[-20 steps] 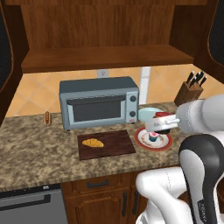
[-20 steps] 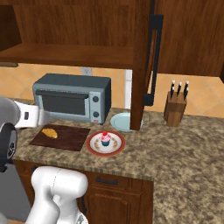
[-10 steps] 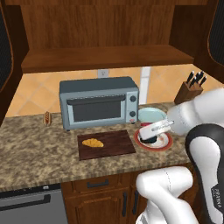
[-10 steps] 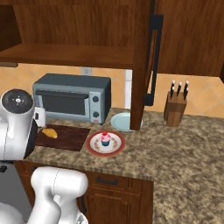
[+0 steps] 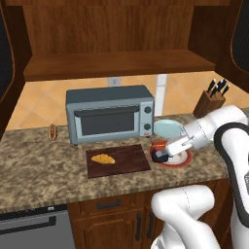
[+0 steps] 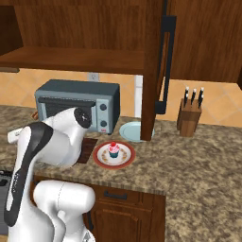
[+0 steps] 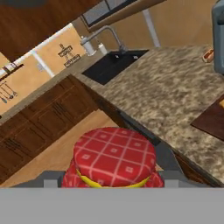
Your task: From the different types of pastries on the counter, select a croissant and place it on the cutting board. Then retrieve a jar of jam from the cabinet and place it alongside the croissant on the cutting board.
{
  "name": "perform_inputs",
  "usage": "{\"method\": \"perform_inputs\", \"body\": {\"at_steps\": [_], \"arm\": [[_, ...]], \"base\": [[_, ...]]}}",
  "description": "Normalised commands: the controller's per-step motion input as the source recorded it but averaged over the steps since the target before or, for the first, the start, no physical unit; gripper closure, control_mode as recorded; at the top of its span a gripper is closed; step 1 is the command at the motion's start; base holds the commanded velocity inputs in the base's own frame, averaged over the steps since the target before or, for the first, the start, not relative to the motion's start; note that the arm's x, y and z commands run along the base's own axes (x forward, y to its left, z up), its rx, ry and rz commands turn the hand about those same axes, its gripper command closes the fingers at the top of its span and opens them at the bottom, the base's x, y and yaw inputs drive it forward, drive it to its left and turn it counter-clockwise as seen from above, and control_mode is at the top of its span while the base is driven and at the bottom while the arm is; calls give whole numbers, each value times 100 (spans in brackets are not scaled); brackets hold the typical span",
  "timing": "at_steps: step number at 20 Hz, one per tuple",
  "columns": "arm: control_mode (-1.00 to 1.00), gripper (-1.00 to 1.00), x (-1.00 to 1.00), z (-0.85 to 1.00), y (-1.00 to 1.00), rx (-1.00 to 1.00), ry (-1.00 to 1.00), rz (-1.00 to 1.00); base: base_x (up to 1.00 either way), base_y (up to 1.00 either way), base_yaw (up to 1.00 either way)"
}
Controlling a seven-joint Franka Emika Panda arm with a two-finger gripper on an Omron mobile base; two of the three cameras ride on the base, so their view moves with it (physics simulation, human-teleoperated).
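Tool (image 5: 161,154) clamped on the jar of jam (image 7: 113,158), red checked lid up, held low just right of the cutting board (image 5: 118,160) on the tabletop (image 5: 44,170). Croissant (image 5: 103,158) lies on the board's left half. Toaster oven (image 5: 110,114) stands just behind.

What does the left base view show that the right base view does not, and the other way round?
Left base view: the croissant lying on the cutting board, and the gripper closed on the jar of jam beside the board's right end. Right base view: the cupcake standing on the red plate, and a tall cabinet door with a dark handle. Both: the toaster oven, the pale blue plate, the red plate and the knife block.
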Motion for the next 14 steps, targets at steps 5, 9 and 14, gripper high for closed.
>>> {"method": "perform_inputs", "body": {"at_steps": [5,9,14], "arm": [[-100,100,22,-70,0,32,-16,29],[-100,100,19,-9,0,15,-22,27],[-100,100,7,1,-14,2,-27,14]], "base": [[0,0,0],[0,0,0],[0,0,0]]}}
